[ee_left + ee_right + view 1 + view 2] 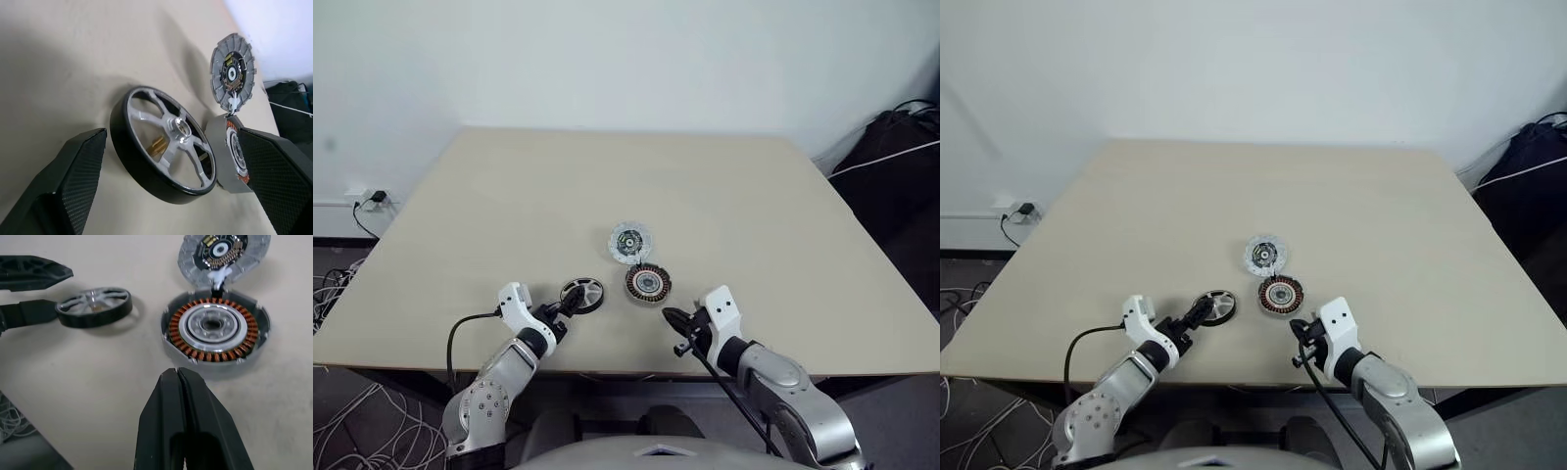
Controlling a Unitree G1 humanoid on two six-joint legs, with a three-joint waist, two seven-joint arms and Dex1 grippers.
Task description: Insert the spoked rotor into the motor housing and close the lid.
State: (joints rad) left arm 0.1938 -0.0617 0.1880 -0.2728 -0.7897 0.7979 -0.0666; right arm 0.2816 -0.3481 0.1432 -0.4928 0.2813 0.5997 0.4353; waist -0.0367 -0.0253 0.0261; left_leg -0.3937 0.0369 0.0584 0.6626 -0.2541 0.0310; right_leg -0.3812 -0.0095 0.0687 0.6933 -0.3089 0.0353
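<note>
Spoked rotor (pixel 582 294) lies between wide-open left claw (pixel 570 302); right claw (pixel 674 318) closed, empty.

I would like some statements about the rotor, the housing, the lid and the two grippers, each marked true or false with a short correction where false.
1. The spoked rotor lies on the table, not yet inside the motor housing. True.
2. The lid covers the housing. False: it lies open beside the housing, ribbed face and dark centre up.
3. The left gripper has open fingers on either side of the rotor. True.
4. The right gripper holds the lid. False: it is shut, empty, short of the housing.
5. The housing's copper windings are visible. True.
</note>
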